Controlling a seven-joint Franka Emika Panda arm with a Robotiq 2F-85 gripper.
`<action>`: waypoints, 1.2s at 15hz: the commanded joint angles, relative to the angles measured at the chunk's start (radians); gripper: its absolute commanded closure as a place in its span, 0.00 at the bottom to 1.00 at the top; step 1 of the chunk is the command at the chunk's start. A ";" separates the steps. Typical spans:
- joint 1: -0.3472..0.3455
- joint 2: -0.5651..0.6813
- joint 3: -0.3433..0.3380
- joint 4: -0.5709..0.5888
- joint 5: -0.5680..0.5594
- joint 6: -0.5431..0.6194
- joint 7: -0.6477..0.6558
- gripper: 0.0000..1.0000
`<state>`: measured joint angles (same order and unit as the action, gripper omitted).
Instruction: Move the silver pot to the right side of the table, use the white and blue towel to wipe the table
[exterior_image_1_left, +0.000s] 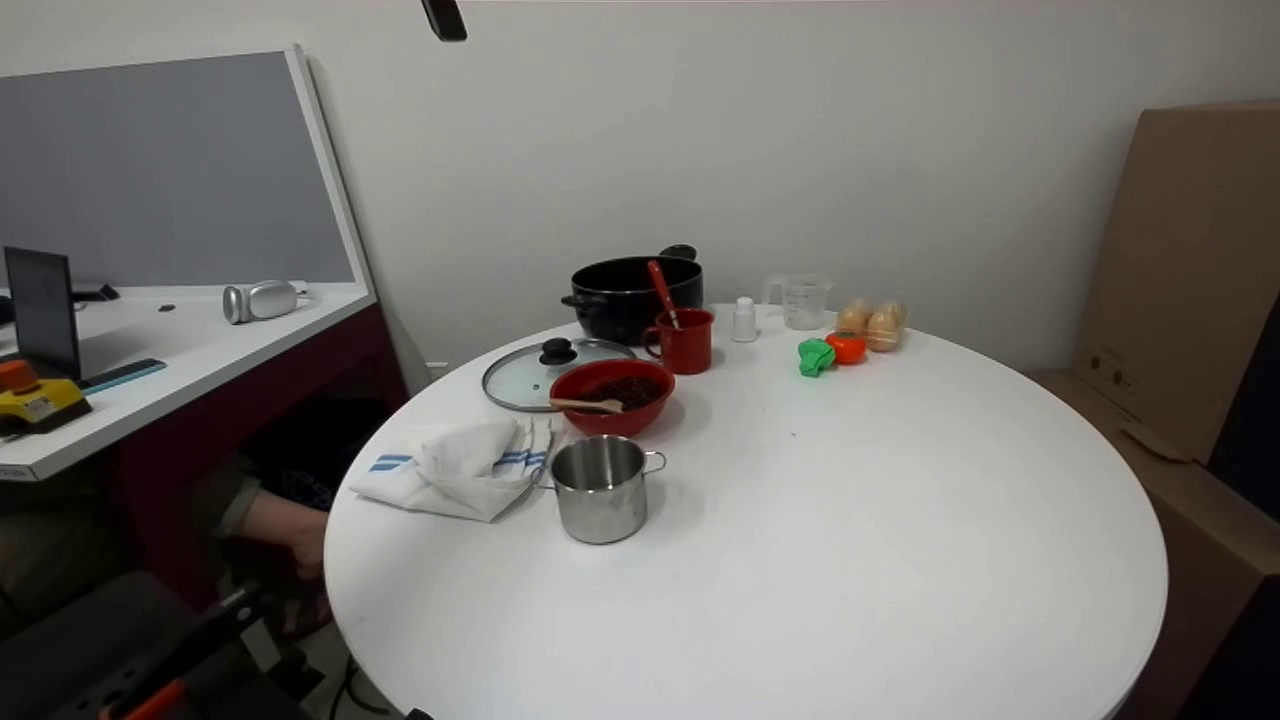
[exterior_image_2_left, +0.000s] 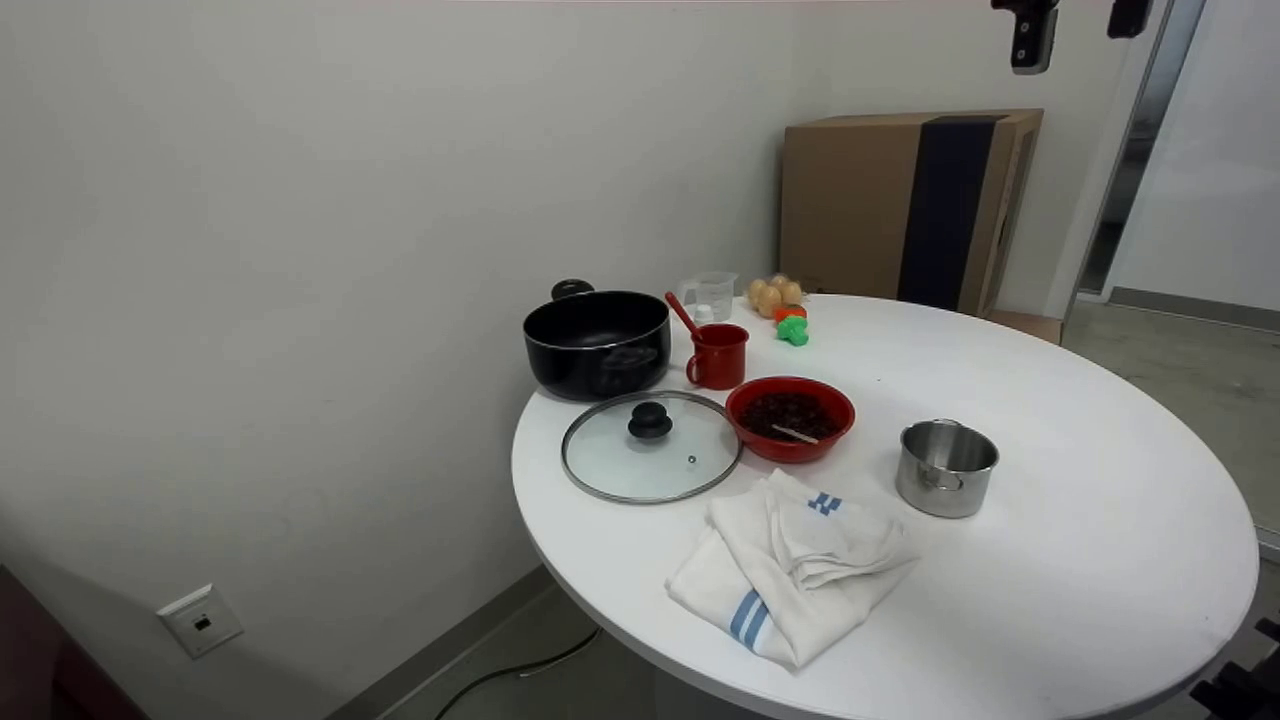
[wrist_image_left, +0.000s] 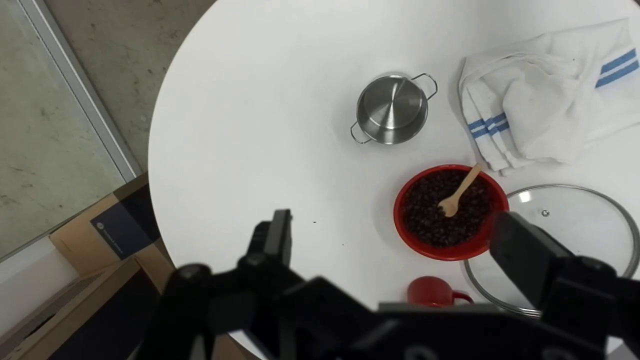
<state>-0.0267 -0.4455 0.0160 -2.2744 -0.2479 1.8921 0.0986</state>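
Note:
The small silver pot (exterior_image_1_left: 600, 510) (exterior_image_2_left: 940, 490) (wrist_image_left: 392, 107) stands upright on the round white table (exterior_image_1_left: 850, 560) (exterior_image_2_left: 1080, 600) (wrist_image_left: 240, 140). Beside it lies the crumpled white and blue towel (exterior_image_1_left: 460, 475) (exterior_image_2_left: 800, 590) (wrist_image_left: 545, 100), partly folded, its blue stripes showing. A gap separates pot and towel in the wrist view. High above the tabletop hangs my gripper (exterior_image_2_left: 1080, 52) (wrist_image_left: 395, 217), open, its fingers wide apart with nothing held. Only the fingertips enter at the top in an exterior view; the rest of the arm is out of view.
Close to the pot sits a red bowl (exterior_image_1_left: 605, 423) of dark beans with a wooden spoon. Nearby are a glass lid (exterior_image_2_left: 610, 460), black pot (exterior_image_2_left: 590, 370) and red mug (exterior_image_2_left: 722, 365). Farther along stand a shaker (exterior_image_1_left: 744, 322), measuring cup (exterior_image_1_left: 805, 305) and eggs (exterior_image_1_left: 886, 328).

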 joint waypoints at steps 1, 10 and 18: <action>0.002 0.063 0.008 -0.003 0.000 0.084 0.005 0.00; -0.028 0.274 -0.010 0.088 -0.021 0.158 0.026 0.00; -0.164 0.345 -0.138 0.137 -0.206 0.190 0.039 0.00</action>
<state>-0.1502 -0.1618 -0.0759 -2.1642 -0.4028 2.0623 0.1385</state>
